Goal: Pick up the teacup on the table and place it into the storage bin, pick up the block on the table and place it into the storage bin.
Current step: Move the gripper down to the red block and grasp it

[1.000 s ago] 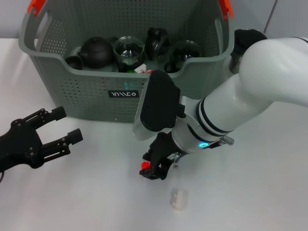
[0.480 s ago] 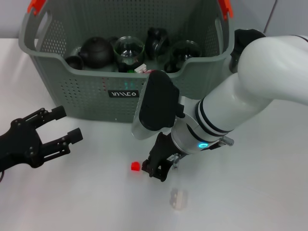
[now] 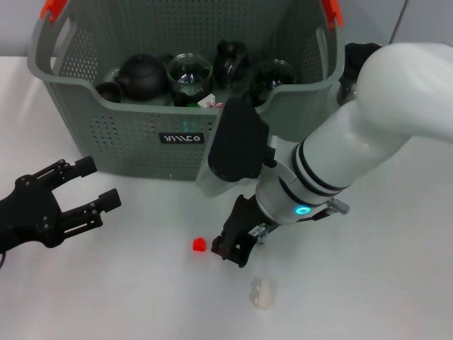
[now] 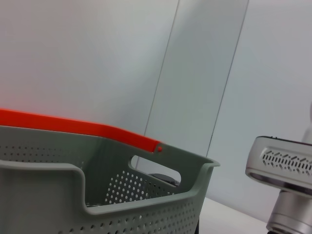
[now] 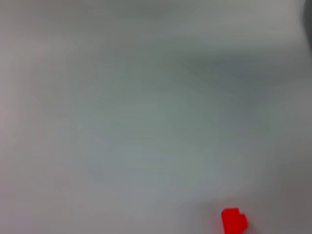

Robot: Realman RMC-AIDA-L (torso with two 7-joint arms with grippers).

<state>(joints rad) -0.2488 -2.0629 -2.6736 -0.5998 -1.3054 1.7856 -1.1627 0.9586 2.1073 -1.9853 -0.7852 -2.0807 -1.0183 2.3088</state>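
Right gripper (image 3: 230, 248): black, pointing down at the white table (image 3: 368, 297) in front of the storage bin (image 3: 127, 145), on a bulky white arm angled in from the bin's right; its fingers are together.
Left gripper (image 3: 88, 185): black, off the bin's front left corner, high over the table, fingers spread apart and holding nothing.
Block (image 3: 199, 245): one small red cube, on the table in front of the bin, just beside the right gripper and apart from it.
Teacup (image 3: 262, 292): one small clear cup, on the table, farther from the bin than the block.
Storage bin: one grey perforated plastic basket, orange handle clips (image 3: 51, 8), black label; dark teaware and glass vessels inside.
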